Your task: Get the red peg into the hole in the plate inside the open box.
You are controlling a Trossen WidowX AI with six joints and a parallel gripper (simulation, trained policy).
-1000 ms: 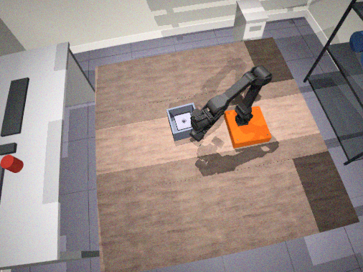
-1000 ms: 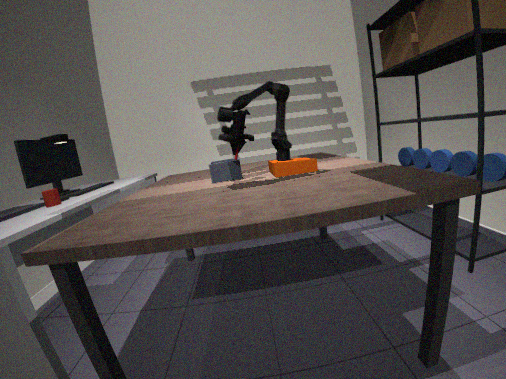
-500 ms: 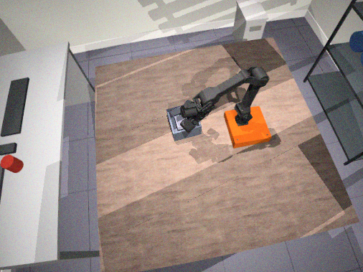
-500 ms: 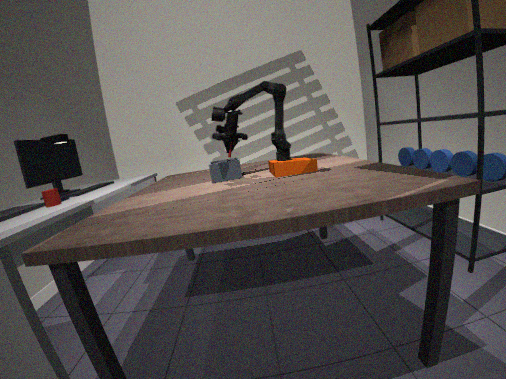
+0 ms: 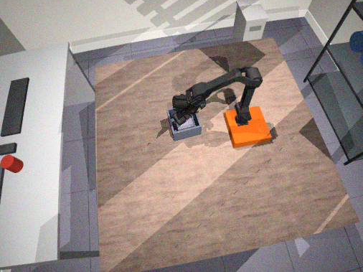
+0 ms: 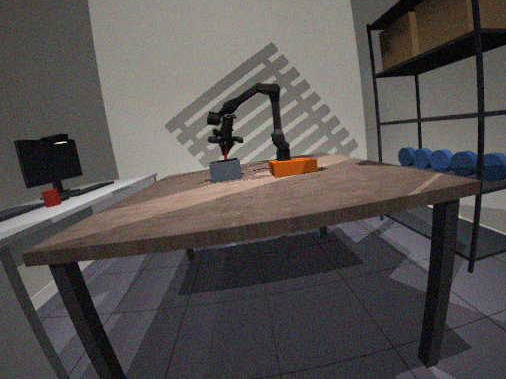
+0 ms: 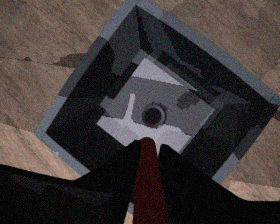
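Observation:
The red peg (image 6: 225,154) (image 7: 148,185) is held between the fingertips of my gripper (image 6: 225,151) (image 7: 149,148), which is shut on it. The peg points down, with its lower end at about the height of the rim of the open blue-grey box (image 5: 188,134) (image 6: 225,171) (image 7: 114,31). In the wrist view the peg's tip shows over the near corner of the light plate (image 7: 172,137), offset from the dark round hole (image 7: 153,115). The hole shows empty. In the top view the gripper covers part of the box and hides the peg.
The arm's base stands on an orange block (image 5: 251,135) (image 6: 295,167) to the right of the box on the wooden table (image 5: 161,203) (image 6: 280,208). A white side desk (image 5: 36,196) with a red cylinder (image 5: 12,163) (image 6: 51,198) stands left. A dark shelf rack stands right.

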